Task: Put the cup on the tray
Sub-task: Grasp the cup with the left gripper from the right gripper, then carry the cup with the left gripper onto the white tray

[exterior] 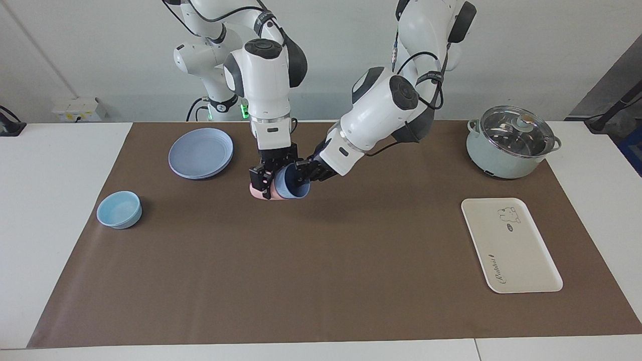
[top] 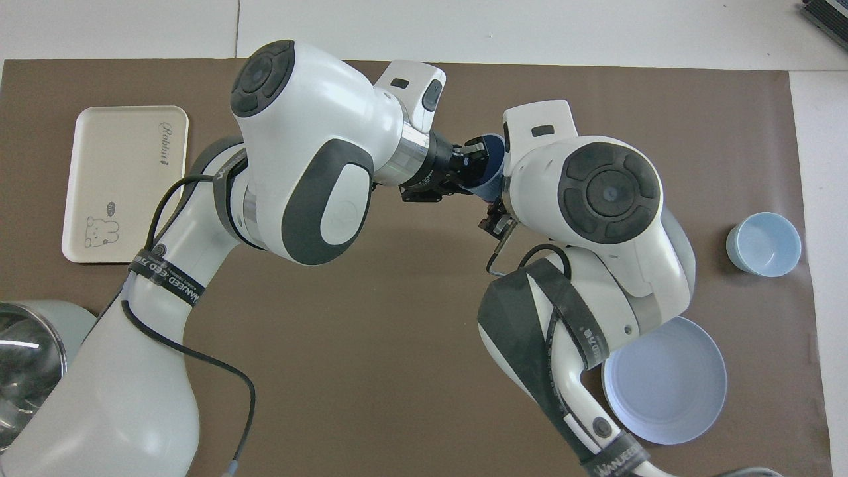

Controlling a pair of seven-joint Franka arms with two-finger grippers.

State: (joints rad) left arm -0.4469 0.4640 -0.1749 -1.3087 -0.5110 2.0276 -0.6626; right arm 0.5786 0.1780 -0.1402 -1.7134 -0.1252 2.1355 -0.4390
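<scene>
Both grippers met over the middle of the desk (exterior: 321, 281). The left gripper (exterior: 301, 173) gripped the cup (exterior: 290, 186), tilted on its side with its mouth showing, up off the mat. The right gripper (exterior: 265, 176) came straight down and clasped a pink cup (exterior: 260, 191) touching the blue one. The tray (exterior: 521, 260) lay bare, well apart toward the left arm's end, near a pot (exterior: 509, 143)
</scene>
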